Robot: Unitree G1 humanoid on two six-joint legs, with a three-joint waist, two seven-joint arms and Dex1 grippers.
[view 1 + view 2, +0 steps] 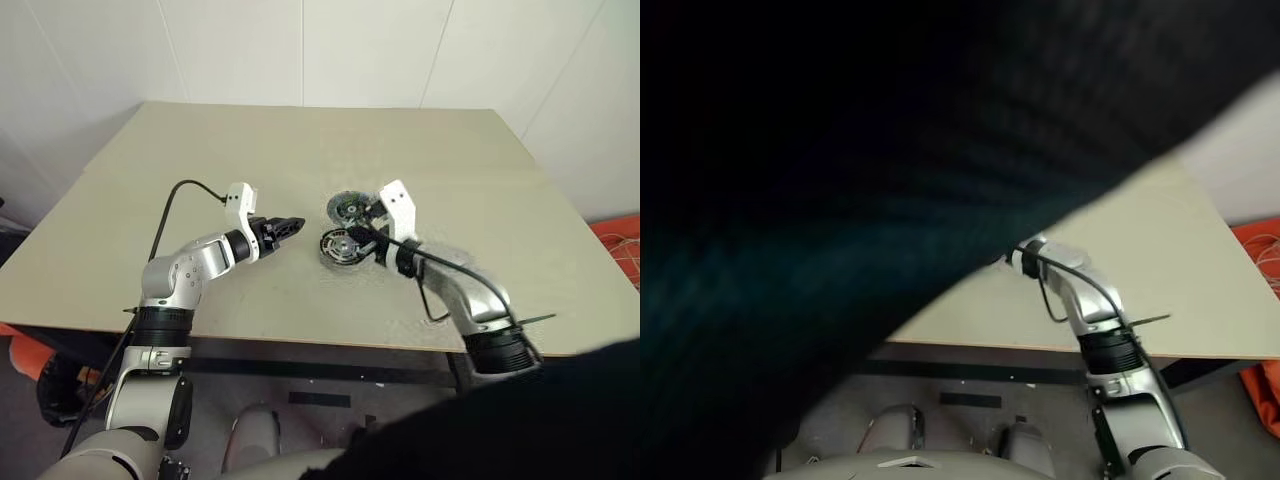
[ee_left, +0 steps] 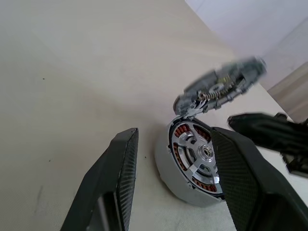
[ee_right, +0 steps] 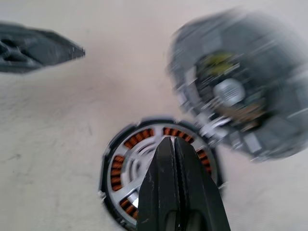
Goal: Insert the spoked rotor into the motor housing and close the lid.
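Note:
The motor housing [image 1: 338,248] lies on the table [image 1: 300,140], a grey round body with copper windings [image 2: 182,131] showing. The spoked rotor [image 2: 195,156] sits inside it, silver spokes facing up. The lid [image 1: 347,208] stands tilted up behind the housing, joined at its rim; it is blurred in both wrist views [image 3: 236,91]. My right gripper [image 3: 169,142] is shut and empty, its tip over the housing's far rim. My left gripper [image 1: 292,226] is open and empty, a short way left of the housing; its fingers [image 2: 122,163] frame the housing from a distance.
The beige table stretches wide on all sides of the motor. A cable [image 1: 170,205] loops from my left wrist. An orange object [image 1: 620,240] lies off the table's right edge. A dark shape covers most of the right eye view.

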